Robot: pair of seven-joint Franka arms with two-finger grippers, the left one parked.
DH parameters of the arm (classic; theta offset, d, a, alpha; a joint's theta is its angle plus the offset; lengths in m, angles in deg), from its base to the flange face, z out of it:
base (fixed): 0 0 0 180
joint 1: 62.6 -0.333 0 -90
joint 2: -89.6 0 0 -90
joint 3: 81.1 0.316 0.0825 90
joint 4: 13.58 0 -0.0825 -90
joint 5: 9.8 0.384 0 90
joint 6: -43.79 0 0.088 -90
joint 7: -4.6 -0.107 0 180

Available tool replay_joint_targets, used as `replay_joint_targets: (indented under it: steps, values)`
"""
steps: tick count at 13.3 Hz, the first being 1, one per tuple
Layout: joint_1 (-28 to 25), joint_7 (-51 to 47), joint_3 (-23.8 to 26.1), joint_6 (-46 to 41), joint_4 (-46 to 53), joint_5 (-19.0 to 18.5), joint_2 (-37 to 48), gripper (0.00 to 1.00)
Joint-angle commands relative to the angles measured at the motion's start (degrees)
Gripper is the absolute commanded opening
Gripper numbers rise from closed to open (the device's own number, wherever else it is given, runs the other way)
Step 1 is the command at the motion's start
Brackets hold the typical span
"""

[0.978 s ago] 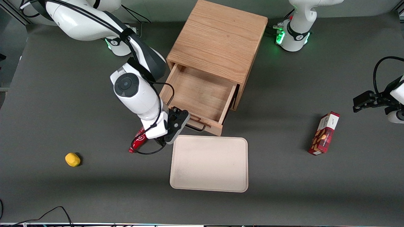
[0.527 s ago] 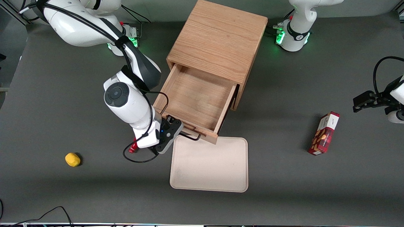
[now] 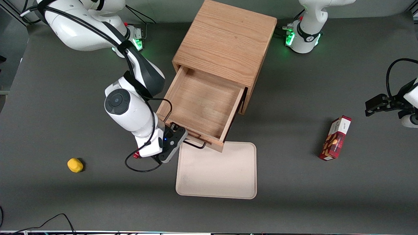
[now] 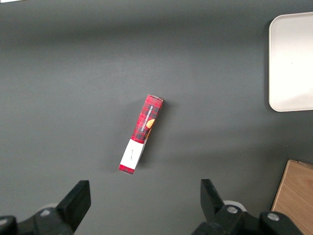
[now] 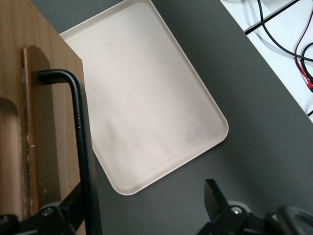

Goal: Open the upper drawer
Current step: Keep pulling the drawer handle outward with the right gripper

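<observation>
The wooden cabinet [image 3: 227, 42] stands at the middle of the table. Its upper drawer [image 3: 202, 104] is pulled far out toward the front camera and its tray is empty. The thin black wire handle [image 3: 196, 145] on the drawer front shows close up in the right wrist view [image 5: 80, 142]. My gripper [image 3: 176, 138] is at the handle's end toward the working arm. Its fingers are wide apart [image 5: 144, 196], and the handle bar lies just inside one finger [image 5: 73, 203]. The lower drawer is hidden.
A beige tray [image 3: 217, 171] lies in front of the drawer, its edge under the drawer front; it also shows in the wrist views [image 5: 146, 93] [image 4: 292, 61]. A red box [image 3: 336, 138] [image 4: 142, 134] lies toward the parked arm's end. A yellow lump [image 3: 75, 164] lies toward the working arm's end.
The upper drawer has slid farther out toward the front camera, and my gripper moved with its handle. The drawer front now overlaps the tray's edge.
</observation>
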Motion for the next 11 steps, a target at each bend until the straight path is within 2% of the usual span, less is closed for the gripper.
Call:
replay_joint_targets:
  steps: [1, 3, 7, 11]
  values:
    - [0.3, 1.6, -1.4, 2.5, 2.7, -1.3, -1.9, 1.0]
    - [0.5, 1.6, -1.1, 2.3, 3.3, -1.2, -1.9, 1.0]
    - [0.4, 1.7, -0.7, 1.8, 4.1, 3.0, -1.2, 1.0]
    - [0.4, 4.3, -0.7, -1.6, 6.0, 10.6, -0.9, 1.0]
